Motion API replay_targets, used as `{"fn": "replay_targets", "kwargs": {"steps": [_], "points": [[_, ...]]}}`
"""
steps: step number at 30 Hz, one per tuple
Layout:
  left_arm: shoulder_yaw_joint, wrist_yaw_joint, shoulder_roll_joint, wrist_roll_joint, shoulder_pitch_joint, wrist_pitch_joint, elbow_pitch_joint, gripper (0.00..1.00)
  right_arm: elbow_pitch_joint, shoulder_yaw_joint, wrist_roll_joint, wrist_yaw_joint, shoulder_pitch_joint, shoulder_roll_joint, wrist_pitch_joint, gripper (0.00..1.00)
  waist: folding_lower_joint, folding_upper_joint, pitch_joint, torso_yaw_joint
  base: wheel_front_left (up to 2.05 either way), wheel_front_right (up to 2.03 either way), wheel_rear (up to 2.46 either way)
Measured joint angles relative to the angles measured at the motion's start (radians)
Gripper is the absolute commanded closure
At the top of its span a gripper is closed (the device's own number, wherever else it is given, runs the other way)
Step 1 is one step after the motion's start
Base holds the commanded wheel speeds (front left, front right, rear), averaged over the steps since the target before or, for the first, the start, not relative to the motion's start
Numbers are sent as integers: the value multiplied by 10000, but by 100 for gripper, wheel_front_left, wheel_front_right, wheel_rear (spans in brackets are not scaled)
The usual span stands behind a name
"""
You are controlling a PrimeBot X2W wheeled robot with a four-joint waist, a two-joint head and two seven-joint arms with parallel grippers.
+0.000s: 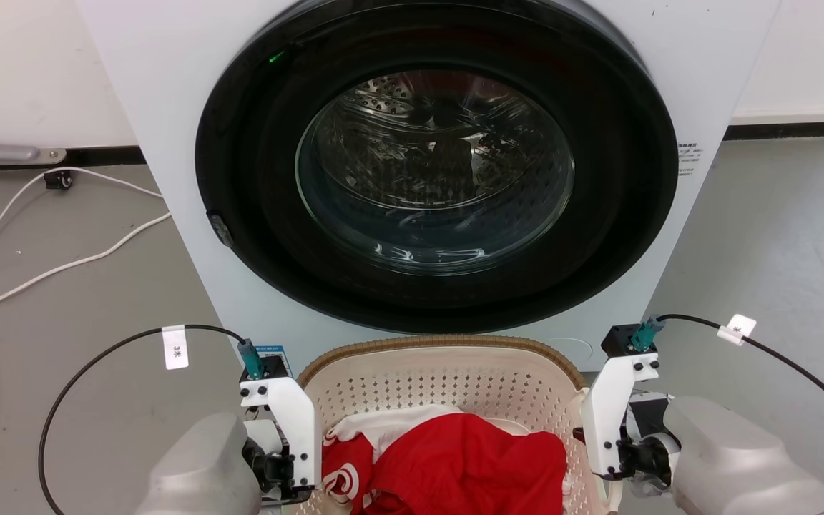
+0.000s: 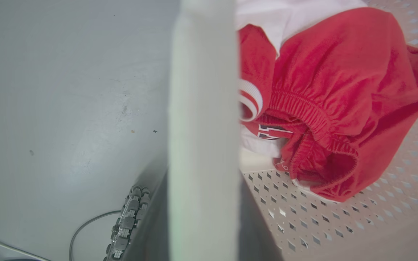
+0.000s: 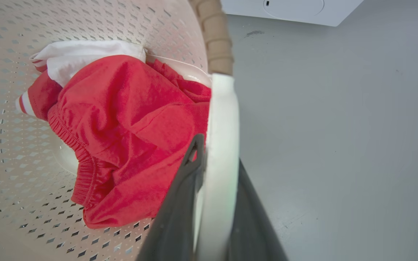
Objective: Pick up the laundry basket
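The cream perforated laundry basket (image 1: 440, 386) with its brown woven-look rim (image 3: 216, 40) stands on the floor right in front of me. Red and white clothes (image 1: 462, 458) lie inside it. My left gripper (image 1: 290, 465) is at the basket's left side, its dark fingers (image 2: 156, 221) pressed against the white side handle (image 2: 203, 108). My right gripper (image 1: 609, 450) is at the right side, and its fingers (image 3: 183, 203) clamp the other white handle (image 3: 221, 127). The basket's near end is cut off by the head view's bottom edge.
A white front-loading washing machine (image 1: 169, 86) with a shut round dark door (image 1: 440, 179) stands directly behind the basket. A white cable (image 1: 61, 265) trails over the grey floor at the left. Bare floor (image 3: 339, 127) lies to the basket's right.
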Motion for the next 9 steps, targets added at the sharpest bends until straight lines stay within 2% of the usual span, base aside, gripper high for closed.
{"fn": "replay_targets", "kwargs": {"steps": [9], "points": [[-88, -2, 13, -125, -1, -38, 2, 100, 12, 10, 23, 0, 1, 6, 4, 100, 0, 0, 7, 13, 0, 0, 0]]}}
